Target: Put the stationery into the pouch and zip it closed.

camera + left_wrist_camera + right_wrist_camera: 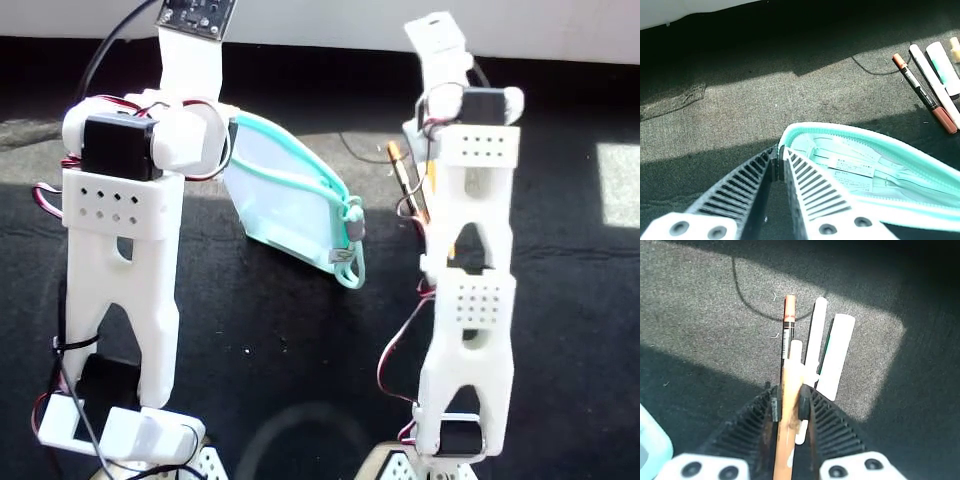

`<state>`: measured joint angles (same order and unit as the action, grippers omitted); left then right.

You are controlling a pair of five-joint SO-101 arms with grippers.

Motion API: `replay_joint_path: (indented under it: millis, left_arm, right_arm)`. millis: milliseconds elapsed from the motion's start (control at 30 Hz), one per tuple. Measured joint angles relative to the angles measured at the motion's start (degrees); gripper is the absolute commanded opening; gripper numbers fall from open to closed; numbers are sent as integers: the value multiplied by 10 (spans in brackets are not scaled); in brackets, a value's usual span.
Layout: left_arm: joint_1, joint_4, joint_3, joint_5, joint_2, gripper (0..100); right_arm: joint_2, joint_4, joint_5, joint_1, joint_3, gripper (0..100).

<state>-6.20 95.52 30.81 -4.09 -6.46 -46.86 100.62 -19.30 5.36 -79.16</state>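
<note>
Mint-green pouch point(285, 205) hangs between my two arms, tilted. The left end effector point(779, 150) is clenched on one end of its rim, so the mouth gapes toward the right arm's side. Inside I make out pale lining and a white printed slip; whether anything lies deeper I can't tell. The grey zip pull point(355, 228) dangles at the far end, the end nearest the right arm.

My right end effector point(788, 390) is grasping what looks like a tan pencil point(785, 440). Its long axis runs straight out along the fingers. The pouch sits off to that arm's left, so I judge the next move turns on swinging leftward and lining the pencil up with the mouth, tip first.

On the dark felt desk point(740, 90) lie a brown-capped marker point(922, 92), a white pen point(935, 85) and a broader white-and-green stick point(945, 67), side by side, nearly parallel and close together, well nearer the right arm than the left
</note>
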Motion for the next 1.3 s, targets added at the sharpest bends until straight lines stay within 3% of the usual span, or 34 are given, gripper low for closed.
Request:
replay_joint_path:
  millis: [333, 567, 733, 900, 1300]
  left_arm:
    - [0, 0, 0, 0, 0, 10]
    - [0, 0, 0, 0, 0, 10]
    - [0, 0, 0, 0, 0, 9]
    - [0, 0, 0, 0, 0, 9]
    - [0, 0, 0, 0, 0, 9]
  right_arm:
    - [379, -25, 4, 41, 536, 5]
    - [566, -267, 4, 41, 984, 5]
    - [598, -423, 6, 41, 1222, 15]
    - [571, -440, 6, 42, 1253, 138]
    - [485, -346, 42, 53, 1112, 132]
